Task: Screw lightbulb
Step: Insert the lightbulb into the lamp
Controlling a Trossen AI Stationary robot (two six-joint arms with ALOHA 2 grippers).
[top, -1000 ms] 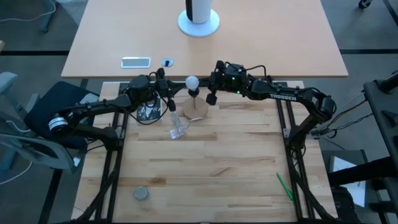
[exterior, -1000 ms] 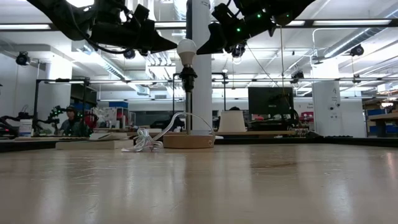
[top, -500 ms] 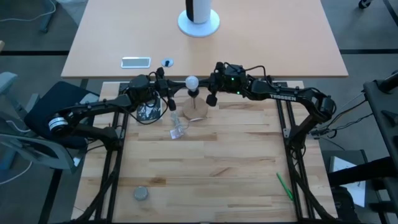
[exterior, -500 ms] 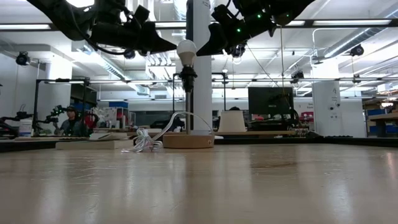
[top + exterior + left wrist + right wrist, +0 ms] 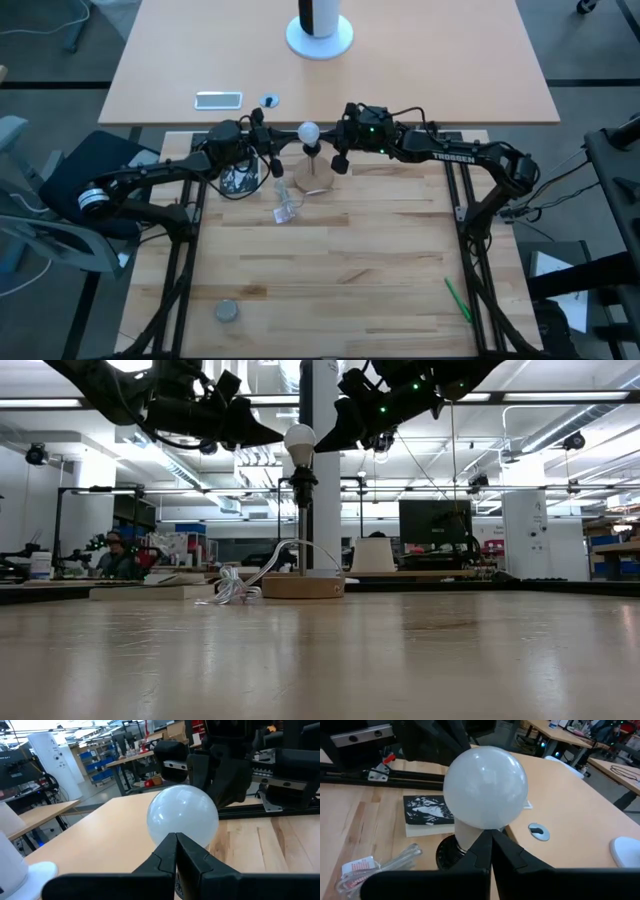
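Wood table [image 5: 330, 260] w/ frosted white round lightbulb [image 5: 309, 131] upright in socket.

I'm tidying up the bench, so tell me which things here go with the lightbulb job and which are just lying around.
Job: lightbulb, its socket stand on a wooden base, the stand's coiled clear cord, left claw and right claw beside the bulb.

Lying about: dark patterned booklet, small round grey object, green pen.

The lightbulb [image 5: 309, 131] is white and frosted, a round globe tapering downward. It stands upright, globe up, seated in a dark socket atop a thin post on a round wooden base, at the table's far middle
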